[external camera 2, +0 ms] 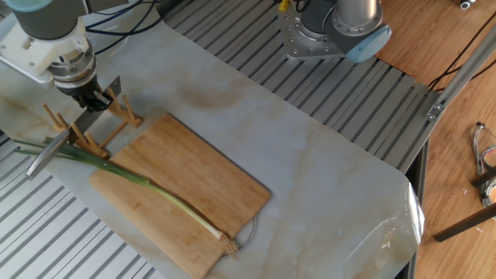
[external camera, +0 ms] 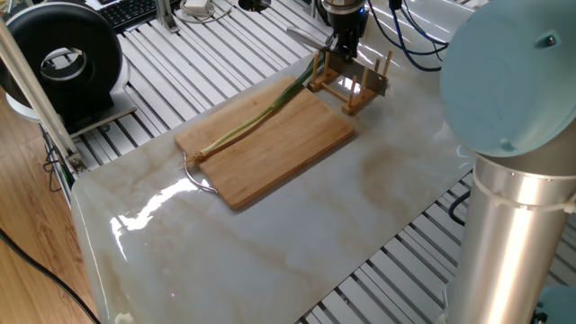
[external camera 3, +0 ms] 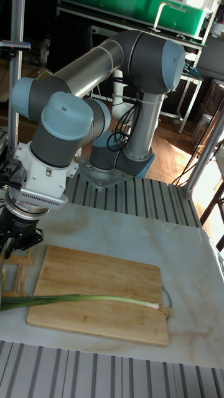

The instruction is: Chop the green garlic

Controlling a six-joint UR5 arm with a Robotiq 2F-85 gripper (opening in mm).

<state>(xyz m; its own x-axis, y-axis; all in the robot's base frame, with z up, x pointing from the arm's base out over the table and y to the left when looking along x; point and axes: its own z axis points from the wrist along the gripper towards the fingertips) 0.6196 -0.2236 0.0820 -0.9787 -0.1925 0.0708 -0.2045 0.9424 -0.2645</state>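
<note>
**Knife not yet free of its rack, stalk lying loose on the board**

One fixed view: at the top centre the gripper [external camera: 344, 47] is down on the wooden knife rack [external camera: 353, 84], where a knife [external camera: 337, 63] rests across the pegs. Whether its fingers are pinching the handle cannot be told here. The green garlic [external camera: 254, 120] lies slantwise along the wooden cutting board [external camera: 270, 144], leaves toward the rack.

The other fixed view: at upper left the gripper [external camera 2: 91, 99] looks closed around the knife [external camera 2: 71, 132], though contact is not clear. The garlic's [external camera 2: 147, 191] leaves pass just under the knife handle; lifting could drag the stalk or tip the rack [external camera 2: 93, 124].

Tall fixed view: the gripper [external camera 3: 15, 239] is at the left edge, the garlic [external camera 3: 87, 300] unrestrained, so a slanted cut may roll it.
</note>
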